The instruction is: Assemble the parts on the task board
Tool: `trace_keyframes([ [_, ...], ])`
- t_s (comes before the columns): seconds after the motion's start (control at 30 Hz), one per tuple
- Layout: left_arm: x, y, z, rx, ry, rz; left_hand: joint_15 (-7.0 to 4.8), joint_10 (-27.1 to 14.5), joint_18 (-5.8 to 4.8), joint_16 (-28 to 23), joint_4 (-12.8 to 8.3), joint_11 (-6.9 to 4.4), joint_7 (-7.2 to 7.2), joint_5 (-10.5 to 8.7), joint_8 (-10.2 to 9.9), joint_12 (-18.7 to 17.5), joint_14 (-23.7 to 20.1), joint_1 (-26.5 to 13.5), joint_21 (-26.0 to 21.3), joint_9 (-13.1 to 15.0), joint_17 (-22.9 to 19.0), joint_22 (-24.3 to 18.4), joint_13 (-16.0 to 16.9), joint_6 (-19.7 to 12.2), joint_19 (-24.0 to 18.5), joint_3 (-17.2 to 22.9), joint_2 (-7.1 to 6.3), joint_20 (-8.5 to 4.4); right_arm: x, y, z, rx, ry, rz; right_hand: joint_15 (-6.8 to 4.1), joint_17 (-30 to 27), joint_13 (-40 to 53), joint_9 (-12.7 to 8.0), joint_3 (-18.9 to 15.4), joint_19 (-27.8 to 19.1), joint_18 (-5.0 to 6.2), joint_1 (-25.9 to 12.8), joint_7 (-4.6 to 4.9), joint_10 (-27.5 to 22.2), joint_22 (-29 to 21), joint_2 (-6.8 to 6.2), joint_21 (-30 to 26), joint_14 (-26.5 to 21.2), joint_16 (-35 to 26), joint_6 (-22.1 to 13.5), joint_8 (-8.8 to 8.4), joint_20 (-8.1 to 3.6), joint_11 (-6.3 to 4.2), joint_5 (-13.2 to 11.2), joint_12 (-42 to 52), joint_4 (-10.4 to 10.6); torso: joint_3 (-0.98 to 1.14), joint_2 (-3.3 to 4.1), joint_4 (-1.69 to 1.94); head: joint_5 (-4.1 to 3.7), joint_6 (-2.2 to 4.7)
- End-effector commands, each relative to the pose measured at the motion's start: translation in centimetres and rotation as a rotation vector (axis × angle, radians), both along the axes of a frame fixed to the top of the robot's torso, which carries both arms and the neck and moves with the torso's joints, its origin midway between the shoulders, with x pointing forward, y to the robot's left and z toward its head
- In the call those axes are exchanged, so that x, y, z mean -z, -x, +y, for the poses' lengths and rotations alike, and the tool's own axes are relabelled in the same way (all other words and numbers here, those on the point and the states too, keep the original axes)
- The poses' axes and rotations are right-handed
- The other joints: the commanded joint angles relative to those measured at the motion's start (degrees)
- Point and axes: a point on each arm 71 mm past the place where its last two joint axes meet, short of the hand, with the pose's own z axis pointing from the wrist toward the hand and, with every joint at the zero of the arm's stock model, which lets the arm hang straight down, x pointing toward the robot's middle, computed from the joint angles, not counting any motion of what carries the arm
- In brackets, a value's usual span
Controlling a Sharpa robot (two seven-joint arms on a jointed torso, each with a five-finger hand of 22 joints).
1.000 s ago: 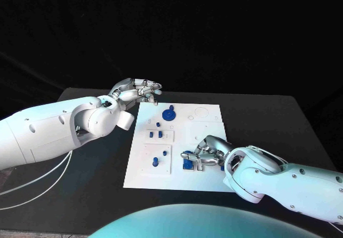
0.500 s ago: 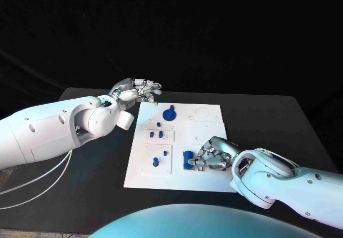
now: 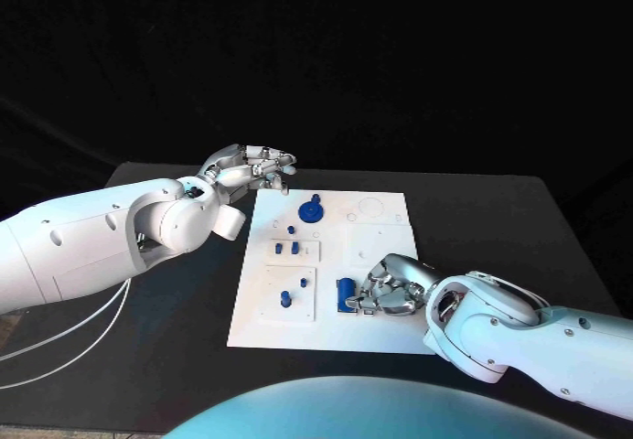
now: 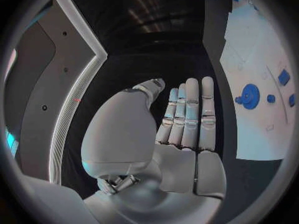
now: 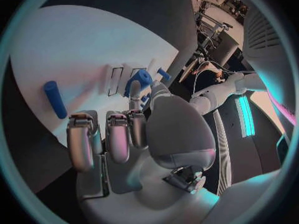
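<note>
Hovering over the near right part of the task board (image 3: 376, 240), the right hand (image 3: 391, 288) has curled fingers beside a blue cylinder (image 3: 346, 293); grip cannot be told. The left hand (image 3: 251, 166) hovers flat and empty at the board's far left corner.

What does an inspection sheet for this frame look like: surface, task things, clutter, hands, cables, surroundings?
Surface: black table, matte.
Job's things: white task board; round blue gear-like part near its far edge; blue cylinder part lying beside the right hand; small blue pegs standing in the near-left inset.
Clutter: nothing seen.
Hands: left hand off the board's far-left corner, fingers straight, holding nothing; right hand curled over the board, grasp unclear.
Cables: white cables under the left arm.
Surroundings: dark backdrop.
</note>
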Motion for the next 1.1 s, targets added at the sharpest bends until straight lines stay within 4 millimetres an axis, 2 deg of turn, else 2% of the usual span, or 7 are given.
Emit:
trace_keyframes([
  [0.03,-0.1,0.0,-0.3,0.013,0.012,-0.002,0.07,-0.04,0.45,-0.28,0.17,0.22,-0.01,0.16,0.28,-0.34,-0.25,-0.16,-0.37,-0.03,0.05,0.08,-0.08,-0.31,0.35,-0.07,0.36,-0.05,0.3,-0.2,0.2,-0.011,0.025,0.01,-0.39,14.61,11.08,0.1,0.19,5.45,-0.58,0.16,-0.02,3.24,14.77,0.93,0.18,5.76,0.29,0.36,-0.03,-0.41,-0.53,0.6,0.27,0.17,-0.03,0.04,0.04,0.03,0.0],
  [0.2,-0.1,0.0,-0.3,0.014,0.012,-0.002,0.07,-0.04,0.45,-0.28,0.17,0.22,-0.01,0.16,0.28,-0.34,-0.25,-0.16,-0.37,-0.03,0.05,0.08,-0.08,-0.31,0.35,-0.07,0.36,-0.05,0.6,-0.5,0.3,-0.013,0.039,0.007,-0.45,14.6,11.16,0.17,0.36,5.46,-0.59,0.6,-0.13,3.3,14.77,1.34,0.19,5.76,0.28,0.39,-0.05,-0.47,-0.61,1.02,0.37,0.04,-0.02,0.01,0.06,0.07,0.0],
  [0.33,-0.1,0.1,-0.3,0.014,0.012,-0.002,0.07,-0.04,0.45,-0.28,0.17,0.22,-0.01,0.16,0.28,-0.34,-0.25,-0.16,-0.37,-0.03,0.05,0.08,-0.08,-0.31,0.35,-0.07,0.36,-0.05,0.8,-0.7,0.3,-0.03,0.052,-0.001,-0.49,14.57,11.19,0.19,0.52,5.41,-0.56,0.88,-0.16,3.32,14.75,1.64,0.1,5.75,0.27,0.38,-0.08,-0.49,-0.64,1.02,0.4,0.05,-0.14,-0.07,0.06,0.14,0.0],
  [0.43,-0.1,0.1,-0.3,0.014,0.012,-0.002,0.07,-0.04,0.45,-0.28,0.17,0.22,-0.01,0.16,0.28,-0.34,-0.25,-0.16,-0.37,-0.03,0.05,0.08,-0.08,-0.31,0.35,-0.07,0.36,-0.05,0.9,-0.7,0.3,-0.047,0.057,0.0,-0.52,14.57,11.18,0.23,0.43,5.41,-0.57,1.32,-0.16,3.3,14.75,1.32,0.11,5.75,0.27,0.27,-0.14,-0.52,-0.65,0.78,0.36,-0.07,-0.2,-0.07,0.06,0.1,0.0],
  [0.6,-0.1,0.1,-0.2,0.015,0.011,0.0,0.07,-0.04,0.45,-0.28,0.17,0.22,-0.01,0.16,0.28,-0.34,-0.25,-0.16,-0.37,-0.03,0.05,0.08,-0.08,-0.31,0.35,-0.07,0.36,-0.05,0.9,-0.6,0.3,-0.07,0.06,0.006,-0.53,14.47,11.1,0.27,0.26,5.4,-0.56,1.74,-0.16,3.24,14.74,0.85,0.08,5.73,0.23,0.21,-0.19,-0.55,-0.66,0.61,0.23,-0.13,-0.03,-0.03,0.06,0.1,0.0],
  [0.87,-0.1,0.1,-0.2,0.015,0.011,0.001,0.07,-0.04,0.45,-0.28,0.17,0.22,-0.01,0.16,0.28,-0.34,-0.25,-0.16,-0.37,-0.03,0.05,0.08,-0.08,-0.31,0.35,-0.07,0.36,-0.05,0.9,-0.5,0.4,-0.084,0.072,0.0,-0.58,14.41,11.02,0.39,0.14,5.28,-0.5,4.49,-0.23,3.14,14.66,-0.26,-0.17,5.71,0.21,0.12,-0.41,-0.61,-0.71,-0.09,0.01,-0.28,-0.01,0.01,0.01,0.22,0.0],
  [1.1,-0.1,0.1,-0.2,0.014,0.011,-0.001,0.07,-0.04,0.45,-0.28,0.17,0.22,-0.01,0.16,0.28,-0.34,-0.25,-0.16,-0.37,-0.03,0.05,0.08,-0.08,-0.31,0.35,-0.07,0.36,-0.05,0.4,-0.9,-0.7,-0.02,0.056,-0.066,-0.6,14.18,10.65,0.49,0.31,5.14,-0.43,6.38,-0.23,2.85,14.57,-0.71,-0.47,5.66,0.12,-0.01,-0.57,-0.64,-0.73,-0.41,-0.61,-0.34,0.03,-0.06,-0.09,0.03,0.0],
])
